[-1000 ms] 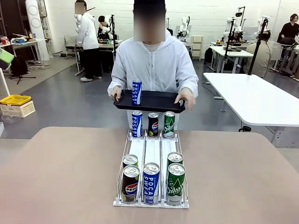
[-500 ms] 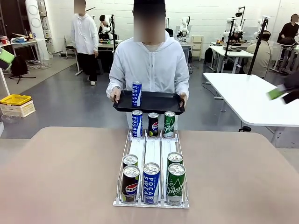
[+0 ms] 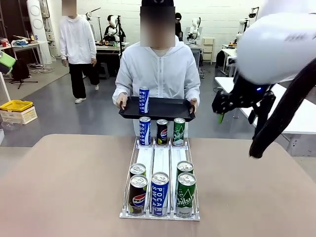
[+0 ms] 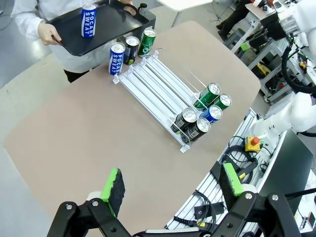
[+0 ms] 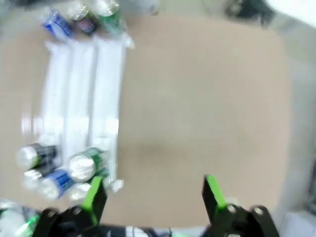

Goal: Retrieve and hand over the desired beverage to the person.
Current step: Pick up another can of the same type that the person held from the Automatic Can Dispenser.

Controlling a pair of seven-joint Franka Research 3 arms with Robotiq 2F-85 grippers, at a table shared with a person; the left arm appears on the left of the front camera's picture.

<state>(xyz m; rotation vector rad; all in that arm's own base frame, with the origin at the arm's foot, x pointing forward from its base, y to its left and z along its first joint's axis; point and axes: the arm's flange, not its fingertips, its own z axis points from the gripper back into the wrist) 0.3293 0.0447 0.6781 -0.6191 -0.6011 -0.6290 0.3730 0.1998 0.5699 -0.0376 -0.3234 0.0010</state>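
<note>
Across the table (image 3: 59, 187), the person (image 3: 158, 74) holds a tray (image 3: 170, 109) with one blue can (image 3: 143, 99) on its left. We see cans (image 3: 162, 131) in the rack (image 3: 160, 160): three far, five near. Our left gripper (image 4: 173, 182) and right gripper (image 5: 153, 193) hang wide and empty above the table.

The right wrist view is smeared: labels on the near cans (image 5: 74, 170) at eight o'clock can't be read. From the front, the right arm (image 3: 281, 44) runs off the frame at two o'clock. The black tray (image 3: 163, 109) hides the person's (image 3: 160, 74) waist; the left wrist view crops the person at eleven o'clock.
</note>
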